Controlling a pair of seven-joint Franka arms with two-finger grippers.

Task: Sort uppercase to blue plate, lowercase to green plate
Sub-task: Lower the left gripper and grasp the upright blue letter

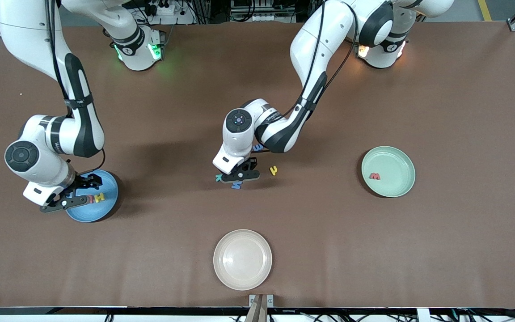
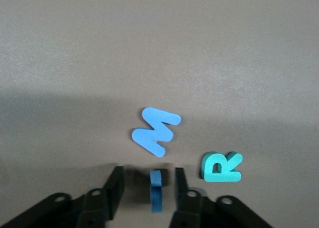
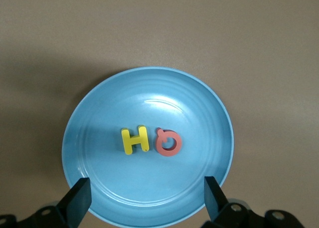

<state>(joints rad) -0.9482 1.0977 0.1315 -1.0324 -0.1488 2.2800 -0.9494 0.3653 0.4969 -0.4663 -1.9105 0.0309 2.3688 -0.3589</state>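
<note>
— What do the arms look like?
— Glossy white shells with black joint bands; a thin black cable runs along each.
— And the ends?
— Black two-finger grippers; bases glow green and orange.

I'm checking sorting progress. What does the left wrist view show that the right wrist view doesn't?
Only the left wrist view: blue M, teal R and a blue letter on edge between the left gripper fingers, on bare table.
Only the right wrist view: blue plate holding yellow H and red Q, under the open right gripper.
Both: brown table.
</note>
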